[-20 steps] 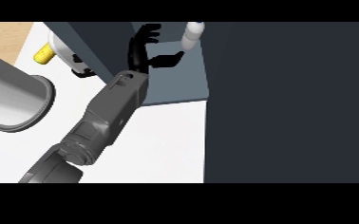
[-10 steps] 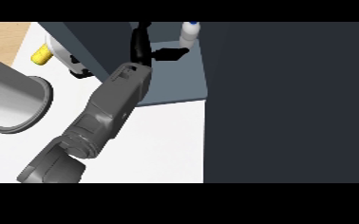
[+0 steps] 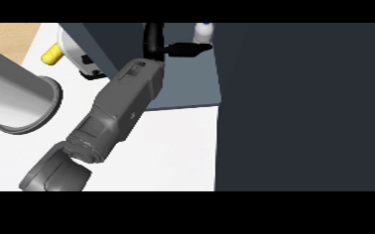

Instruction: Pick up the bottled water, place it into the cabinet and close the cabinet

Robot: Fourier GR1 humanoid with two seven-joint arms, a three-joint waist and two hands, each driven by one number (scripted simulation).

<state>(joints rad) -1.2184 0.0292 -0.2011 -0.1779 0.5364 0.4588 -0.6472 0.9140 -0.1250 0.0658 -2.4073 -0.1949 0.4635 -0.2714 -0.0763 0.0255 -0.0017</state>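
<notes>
The bottled water [image 3: 203,31], white with a blue cap, stands upright at the far end of a blue-grey cabinet panel [image 3: 187,87]. My left hand [image 3: 155,40] is just left of it, at the end of a grey forearm [image 3: 121,106] that comes in from the lower left. Its fingers [image 3: 153,30] point straight away from me. The thumb [image 3: 186,49] stretches right and ends at the bottle's foot; whether it touches is unclear. Nothing is held in the hand. My right hand is out of view.
A large dark cabinet face [image 3: 293,109] fills the right side. A grey metal pot [image 3: 22,99] lies at the left edge, on the white counter [image 3: 168,148]. A yellow object [image 3: 52,54] and a white object [image 3: 79,52] sit at the back left.
The left hand's spread, curled fingers have straightened and drawn together, and the forearm has pushed a little farther in. The bottle has stayed where it stands.
</notes>
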